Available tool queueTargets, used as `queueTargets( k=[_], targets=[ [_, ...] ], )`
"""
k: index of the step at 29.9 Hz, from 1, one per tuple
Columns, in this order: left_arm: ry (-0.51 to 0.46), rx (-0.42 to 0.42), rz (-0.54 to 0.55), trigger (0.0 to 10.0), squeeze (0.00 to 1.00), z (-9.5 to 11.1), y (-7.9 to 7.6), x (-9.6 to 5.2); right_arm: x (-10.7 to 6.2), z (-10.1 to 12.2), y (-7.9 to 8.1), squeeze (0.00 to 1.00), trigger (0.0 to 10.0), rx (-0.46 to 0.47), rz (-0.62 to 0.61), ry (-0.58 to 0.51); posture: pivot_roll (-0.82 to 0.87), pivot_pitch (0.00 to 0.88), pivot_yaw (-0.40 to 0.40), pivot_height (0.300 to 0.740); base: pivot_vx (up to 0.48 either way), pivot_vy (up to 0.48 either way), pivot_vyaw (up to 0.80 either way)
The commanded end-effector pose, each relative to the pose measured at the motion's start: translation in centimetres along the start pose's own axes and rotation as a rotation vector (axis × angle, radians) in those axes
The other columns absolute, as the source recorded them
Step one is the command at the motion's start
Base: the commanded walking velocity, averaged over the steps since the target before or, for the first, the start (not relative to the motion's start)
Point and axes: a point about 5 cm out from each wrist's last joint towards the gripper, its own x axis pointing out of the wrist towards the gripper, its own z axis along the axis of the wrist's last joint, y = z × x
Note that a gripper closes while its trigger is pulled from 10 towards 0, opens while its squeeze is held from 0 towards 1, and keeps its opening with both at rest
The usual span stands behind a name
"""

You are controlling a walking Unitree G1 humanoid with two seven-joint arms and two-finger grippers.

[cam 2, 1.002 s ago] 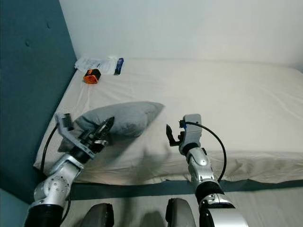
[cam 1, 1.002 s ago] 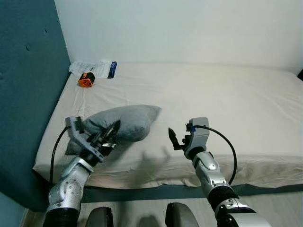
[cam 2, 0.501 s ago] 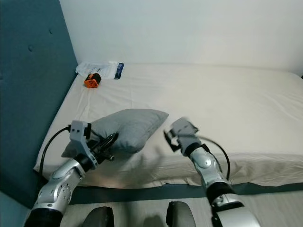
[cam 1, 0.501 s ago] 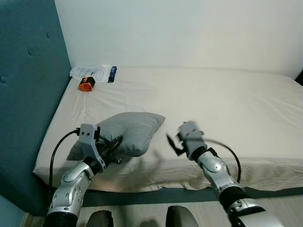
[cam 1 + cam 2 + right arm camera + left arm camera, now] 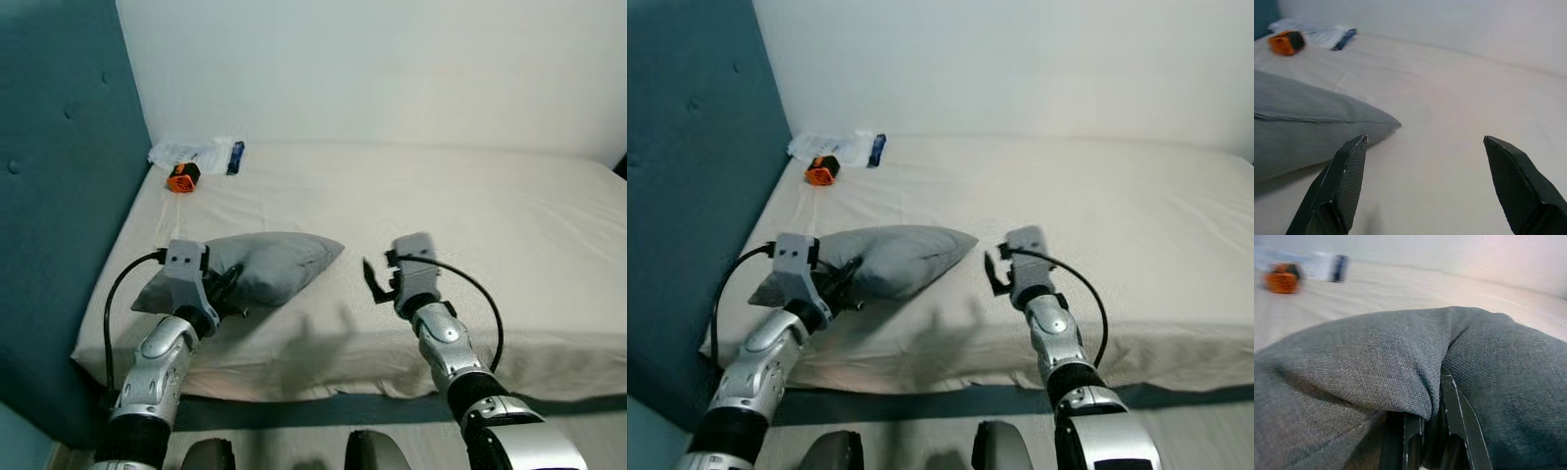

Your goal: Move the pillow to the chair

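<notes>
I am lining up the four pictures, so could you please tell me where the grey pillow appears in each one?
Left eye view: grey pillow at lower left on the bed.
Right eye view: lower left as well.
Left wrist view: bulges across the foreground, the left gripper's fingers pinching a fold.
Right wrist view: at one side, its corner pointing inward.
Shared landmark: the orange object by the headboard.

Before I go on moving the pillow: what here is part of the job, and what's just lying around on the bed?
Part of the job:
- grey pillow
- left pincer, shut on the pillow's near end
- right pincer, open, beside the pillow's corner and not touching it

Just lying about:
- orange object at the bed's far corner
- clear plastic packet beside it
</notes>
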Motion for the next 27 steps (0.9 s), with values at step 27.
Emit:
queueTargets(
  k=[27],
  targets=[
    [-0.078,0.076,0.028,10.0,0.0,-1.0,-2.4,-0.7,-0.6,-0.9,1.6,0.0,10.0,0.085,0.09,0.016,0.03,0.0,-0.112,0.704,0.0,0.0,0.0]
  ],
)
